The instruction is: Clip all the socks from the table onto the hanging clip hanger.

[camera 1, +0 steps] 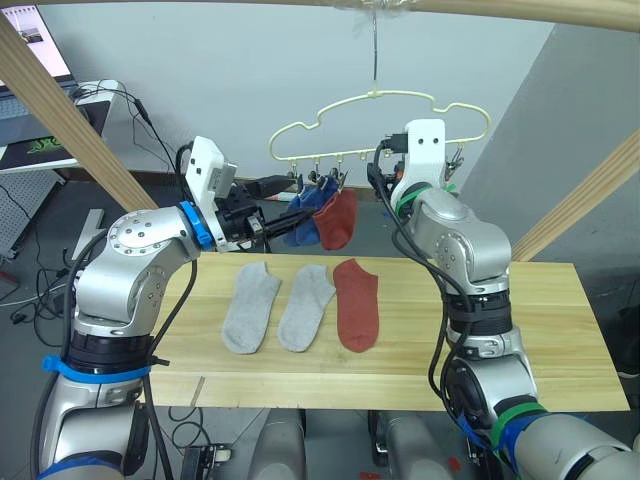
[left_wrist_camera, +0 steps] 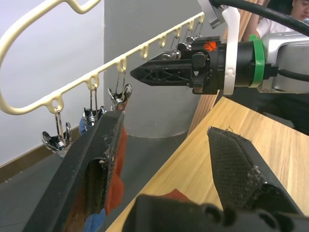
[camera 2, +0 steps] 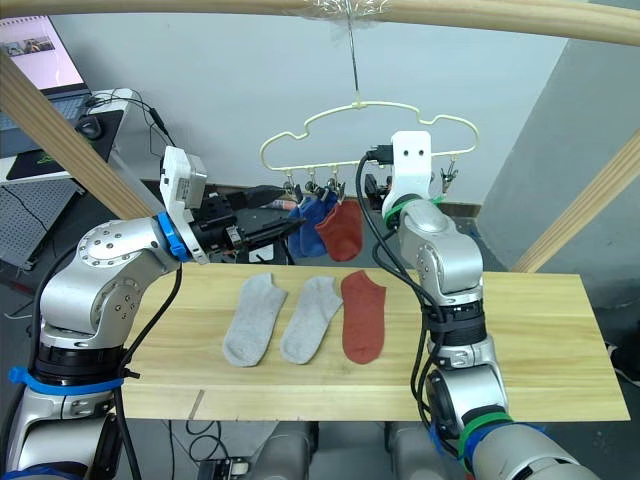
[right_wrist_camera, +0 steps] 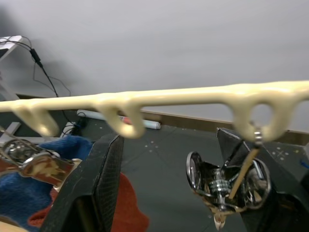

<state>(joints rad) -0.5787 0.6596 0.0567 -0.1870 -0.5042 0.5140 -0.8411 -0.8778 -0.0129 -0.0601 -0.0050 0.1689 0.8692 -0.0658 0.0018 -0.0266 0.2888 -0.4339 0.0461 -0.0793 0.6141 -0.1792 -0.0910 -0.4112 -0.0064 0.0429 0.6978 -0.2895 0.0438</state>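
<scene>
Three socks (camera 1: 300,305) lie lengthwise on the table (camera 1: 560,330) below the hanger (camera 1: 375,125) — both grippers up there, released; left gripper (camera 1: 285,187) nearer.

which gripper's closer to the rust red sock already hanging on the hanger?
Left. The left gripper is open right beside the hanging rust red sock; the right gripper is open further along, around an empty clip.

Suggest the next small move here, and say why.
Probably the left claw, open and empty beside the hung socks, should drop to the rust sock on the table. Three socks remain there, and the right claw is open at a free clip on the clip hanger.
</scene>
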